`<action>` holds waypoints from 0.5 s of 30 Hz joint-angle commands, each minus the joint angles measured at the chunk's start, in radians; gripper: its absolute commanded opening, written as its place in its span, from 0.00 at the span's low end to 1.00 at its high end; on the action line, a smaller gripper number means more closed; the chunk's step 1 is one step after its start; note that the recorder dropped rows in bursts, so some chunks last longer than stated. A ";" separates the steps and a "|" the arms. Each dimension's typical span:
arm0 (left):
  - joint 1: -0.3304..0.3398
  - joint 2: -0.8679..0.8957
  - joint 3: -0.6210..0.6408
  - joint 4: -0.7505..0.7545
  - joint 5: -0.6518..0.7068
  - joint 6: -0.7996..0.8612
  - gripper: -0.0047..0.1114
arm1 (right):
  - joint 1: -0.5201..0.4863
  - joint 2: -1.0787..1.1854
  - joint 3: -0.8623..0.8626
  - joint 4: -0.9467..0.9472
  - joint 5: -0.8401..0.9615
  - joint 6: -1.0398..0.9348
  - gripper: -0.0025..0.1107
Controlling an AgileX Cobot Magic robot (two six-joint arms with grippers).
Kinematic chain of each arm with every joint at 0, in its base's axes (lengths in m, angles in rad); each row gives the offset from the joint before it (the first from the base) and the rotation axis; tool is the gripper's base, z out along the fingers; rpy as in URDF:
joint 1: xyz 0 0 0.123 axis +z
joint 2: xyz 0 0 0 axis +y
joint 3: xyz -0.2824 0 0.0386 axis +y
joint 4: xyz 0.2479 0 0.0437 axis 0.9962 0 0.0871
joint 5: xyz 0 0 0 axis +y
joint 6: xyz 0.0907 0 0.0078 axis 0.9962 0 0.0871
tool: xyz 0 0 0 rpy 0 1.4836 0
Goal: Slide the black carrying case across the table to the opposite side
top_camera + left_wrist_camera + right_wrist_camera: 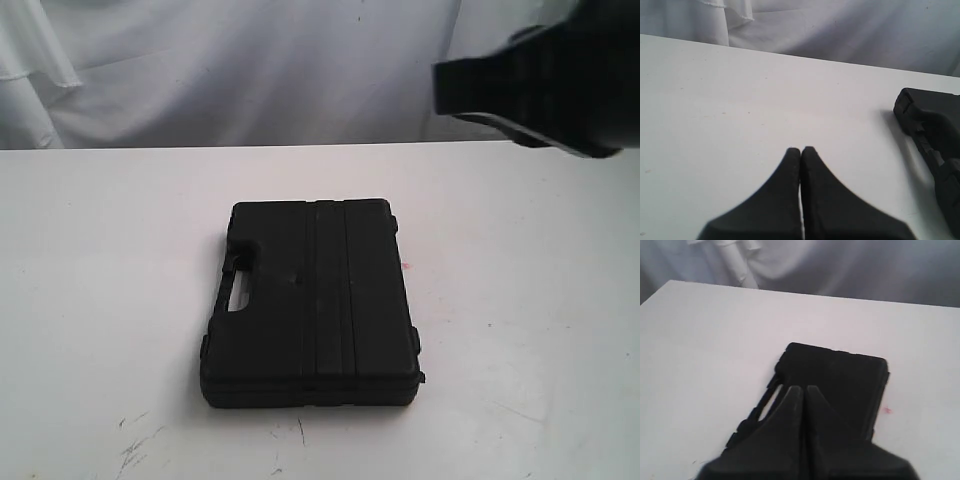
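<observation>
The right fingers (790,415), closest to the lens, are pressed tip to tip with nothing between them, the black carrying case (840,375) lying beyond their tips. The left fingers (790,175) are likewise closed and empty over bare tabletop (715,100), well apart from the case's handle side. The case lies flat and shut on the white tabletop, a tiny red dot (406,266) just beside its long edge and dark scuffs (135,445) off its near corner.

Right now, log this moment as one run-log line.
black case: closed, flat on table | left gripper: shut, empty, beside case | right gripper: shut, empty, raised clear of case
</observation>
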 commanded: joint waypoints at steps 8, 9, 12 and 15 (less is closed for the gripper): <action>0.003 -0.004 0.005 0.000 -0.008 -0.002 0.04 | -0.430 -0.513 0.488 0.009 -0.229 0.000 0.02; 0.003 -0.004 0.005 0.000 -0.008 -0.002 0.04 | -0.456 -0.563 0.523 0.009 -0.253 0.000 0.02; 0.003 -0.004 0.005 0.000 -0.008 -0.002 0.04 | -0.549 -0.689 0.637 0.009 -0.337 0.000 0.02; 0.003 -0.004 0.005 0.000 -0.008 -0.002 0.04 | -0.614 -0.774 0.731 0.009 -0.399 0.000 0.02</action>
